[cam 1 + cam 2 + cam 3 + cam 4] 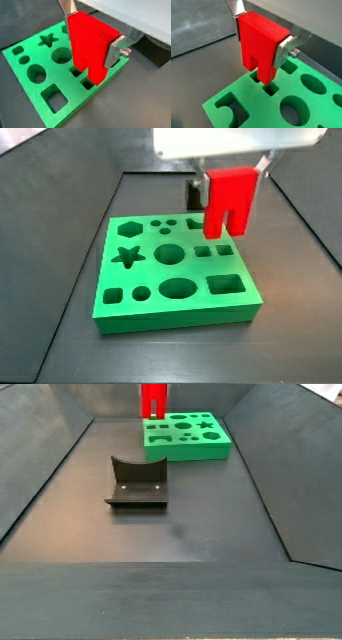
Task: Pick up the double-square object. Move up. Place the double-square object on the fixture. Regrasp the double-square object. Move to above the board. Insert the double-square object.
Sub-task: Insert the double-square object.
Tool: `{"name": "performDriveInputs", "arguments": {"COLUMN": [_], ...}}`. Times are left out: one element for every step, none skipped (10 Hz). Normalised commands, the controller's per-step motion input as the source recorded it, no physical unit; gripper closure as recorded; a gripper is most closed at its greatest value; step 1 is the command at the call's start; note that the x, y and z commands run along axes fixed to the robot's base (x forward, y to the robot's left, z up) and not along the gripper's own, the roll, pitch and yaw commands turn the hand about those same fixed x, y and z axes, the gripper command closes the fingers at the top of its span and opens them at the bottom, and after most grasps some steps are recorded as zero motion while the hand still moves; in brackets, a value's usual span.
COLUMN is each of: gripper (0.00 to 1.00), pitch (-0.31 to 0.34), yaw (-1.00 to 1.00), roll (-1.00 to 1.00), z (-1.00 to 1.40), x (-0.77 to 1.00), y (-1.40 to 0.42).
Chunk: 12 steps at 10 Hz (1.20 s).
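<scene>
The gripper hangs over the green board, its flat silver fingers pinching the upper part of the red double-square piece from two opposite sides, so the piece hangs upright with its two legs pointing down. In both wrist views the two equally long legs hang clear above the board's top face, their tips over the small square holes near the board's edge; the piece has not gone in yet. In a side view the red piece shows above the far corner of the board. The dark fixture stands empty on the floor, well apart from the board, so the regrasp looks done and the job seems to be at its last step, the insertion. The next move, I would judge, is a slow straight descent, keeping the piece square to the holes so both legs seat without catching an edge.
</scene>
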Motion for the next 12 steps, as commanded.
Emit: {"name": "performDriveInputs", "arguments": {"gripper": [1.0, 1.0, 1.0, 1.0, 1.0, 1.0, 1.0, 1.0, 1.0, 1.0, 1.0, 1.0], "pitch": [-0.119, -0.151, -0.156, -0.143, -0.134, -0.096, -0.061, -0.057, -0.007, 0.0, 0.02, 0.047], "yaw": [0.13, 0.17, 0.15, 0.15, 0.15, 0.23, 0.19, 0.12, 0.03, -0.08, -0.29, -0.5], "roll": [0.16, 0.11, 0.06, 0.08, 0.08, 0.16, 0.23, 0.22, 0.18, 0.2, 0.24, 0.24], "z": [-0.54, -0.51, -0.49, -0.48, -0.5, -0.56, -0.6, -0.59, -0.55, -0.51, -0.51, -0.52], "x": [-0.1, -0.09, 0.0, -0.01, 0.0, 0.0, -0.07, -0.14, 0.03, 0.36, 0.4, 0.37], "y": [-0.07, -0.18, -0.24, -0.21, -0.17, -0.03, 0.0, 0.02, 0.0, 0.0, 0.0, 0.0]}}
